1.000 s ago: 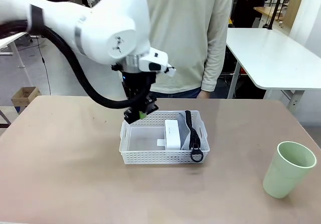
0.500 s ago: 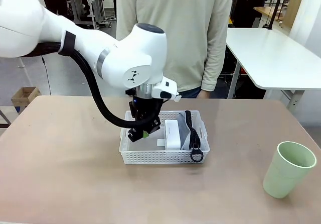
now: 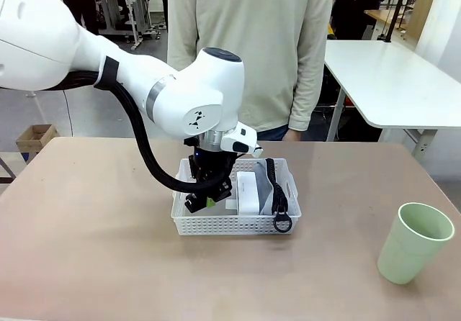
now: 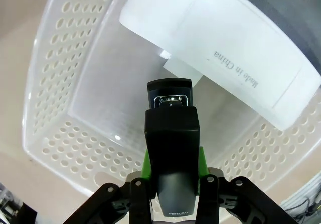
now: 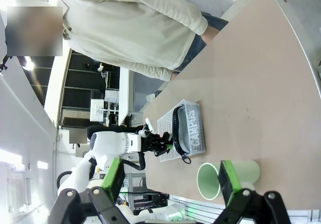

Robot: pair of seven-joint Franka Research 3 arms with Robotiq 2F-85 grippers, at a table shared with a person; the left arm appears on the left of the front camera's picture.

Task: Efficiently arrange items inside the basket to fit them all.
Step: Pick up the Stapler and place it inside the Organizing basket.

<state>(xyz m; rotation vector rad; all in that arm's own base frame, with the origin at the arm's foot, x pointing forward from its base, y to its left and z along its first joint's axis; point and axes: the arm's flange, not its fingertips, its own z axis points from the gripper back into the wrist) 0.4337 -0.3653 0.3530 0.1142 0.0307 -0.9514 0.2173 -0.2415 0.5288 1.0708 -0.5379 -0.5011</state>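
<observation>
My left gripper is shut on the black stapler and holds it low inside the left half of the white basket. In the left wrist view the stapler sits between the green pads, nose toward the basket floor. The white block lies beside it, and the grey pouch with its black strap fills the right end. The pale green cup stands upright on the table at the right. My right gripper is open, with the cup farther off beyond its fingers.
A person in a cream top stands at the far edge, right behind the basket. The white block lies close to the stapler's nose. The left arm arches over the table's left half. A white table stands behind on the right.
The left gripper has come down and to the right with the stapler, from above the basket's back left rim to inside its left half. The cup has not moved.
</observation>
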